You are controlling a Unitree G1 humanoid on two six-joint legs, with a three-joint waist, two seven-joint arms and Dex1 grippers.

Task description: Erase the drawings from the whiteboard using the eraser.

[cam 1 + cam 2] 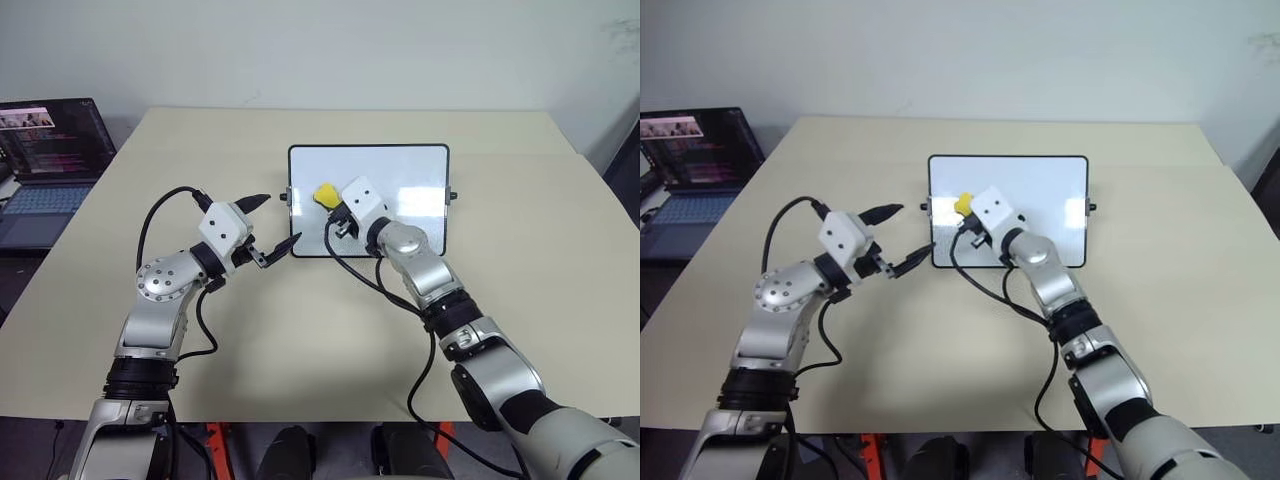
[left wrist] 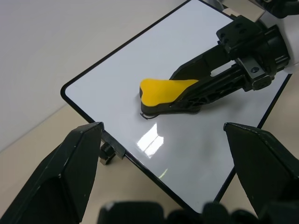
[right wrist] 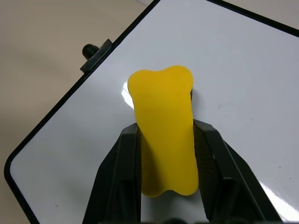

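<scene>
right hand [image 3: 166, 158] clamping eraser [image 3: 163, 126], on whiteboard [image 3: 243, 70]

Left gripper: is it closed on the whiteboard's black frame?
No, the left gripper is open beside the glossy white whiteboard, its fingers apart.

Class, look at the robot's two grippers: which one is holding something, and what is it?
The right gripper, shut on the yellow eraser over the whiteboard. The left gripper is open and empty beside the board.

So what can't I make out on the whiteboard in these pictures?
- Drawings: a faint dark trace peeks out at the eraser in the left wrist view; the rest, if any, lies under it.
- Whiteboard: its near edge is covered by the right hand and arm in the head views.
</scene>
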